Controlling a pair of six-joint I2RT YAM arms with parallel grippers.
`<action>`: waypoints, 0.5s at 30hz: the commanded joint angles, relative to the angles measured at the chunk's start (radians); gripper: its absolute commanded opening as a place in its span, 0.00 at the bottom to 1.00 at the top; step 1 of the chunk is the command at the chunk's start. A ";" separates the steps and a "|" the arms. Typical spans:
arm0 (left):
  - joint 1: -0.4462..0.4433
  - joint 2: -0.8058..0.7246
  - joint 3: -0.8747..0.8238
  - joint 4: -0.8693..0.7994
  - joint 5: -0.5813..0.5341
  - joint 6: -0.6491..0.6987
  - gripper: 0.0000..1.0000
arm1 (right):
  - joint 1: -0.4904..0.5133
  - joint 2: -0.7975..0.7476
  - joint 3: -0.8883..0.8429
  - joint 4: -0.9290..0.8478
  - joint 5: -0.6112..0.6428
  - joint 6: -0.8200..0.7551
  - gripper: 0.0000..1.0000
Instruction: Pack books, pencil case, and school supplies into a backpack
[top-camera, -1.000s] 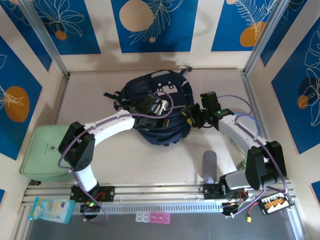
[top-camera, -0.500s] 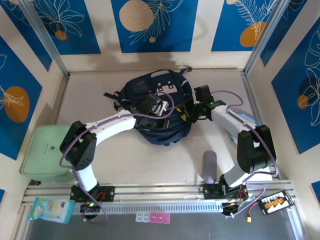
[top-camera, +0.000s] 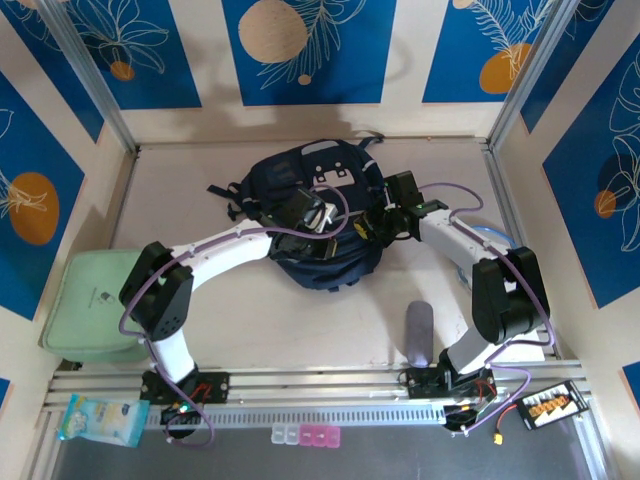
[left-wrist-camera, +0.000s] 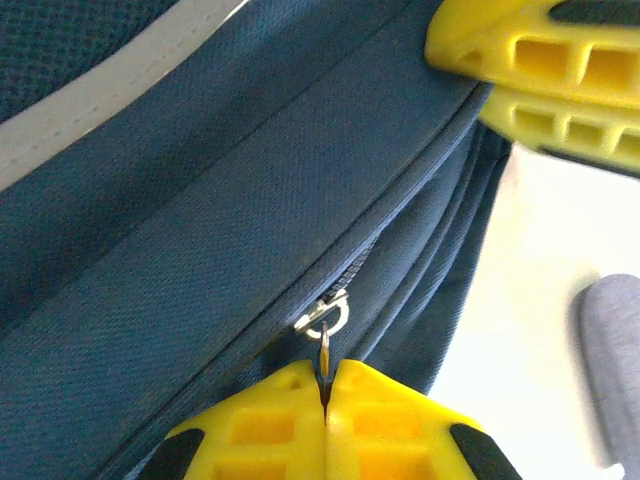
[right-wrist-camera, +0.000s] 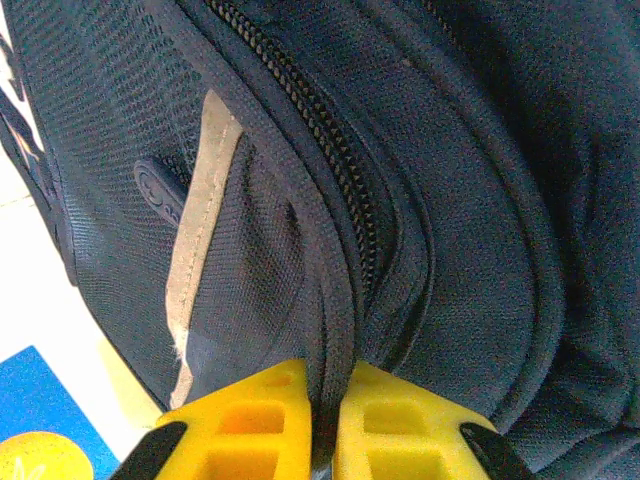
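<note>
Left wrist view. Item: left gripper (left-wrist-camera: 326, 388), clenched on the metal zipper pull (left-wrist-camera: 323, 330) of the navy backpack (left-wrist-camera: 200, 260), which lies at the middle of the counter (top-camera: 300, 320). Item: right gripper (right-wrist-camera: 328, 405), right wrist view, pinching a fabric seam beside a zipper track on the backpack's side, seemingly as an anchor. Step judged: unzipping the backpack. Handling note: draw the pull along the tooth line, never away from it, while the opposite seam is held taut. Item: grey pencil case (top-camera: 419, 333), top external view, on the counter near the right arm's base, well apart from both grippers.
</note>
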 joint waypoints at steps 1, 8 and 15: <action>0.004 -0.058 0.041 -0.149 -0.089 0.119 0.00 | -0.010 -0.001 0.026 -0.015 0.072 -0.041 0.08; 0.045 -0.165 -0.013 -0.312 -0.186 0.223 0.00 | -0.026 -0.009 0.050 -0.064 0.142 -0.084 0.04; 0.119 -0.190 -0.064 -0.359 -0.232 0.281 0.00 | -0.026 -0.009 0.061 -0.064 0.143 -0.104 0.04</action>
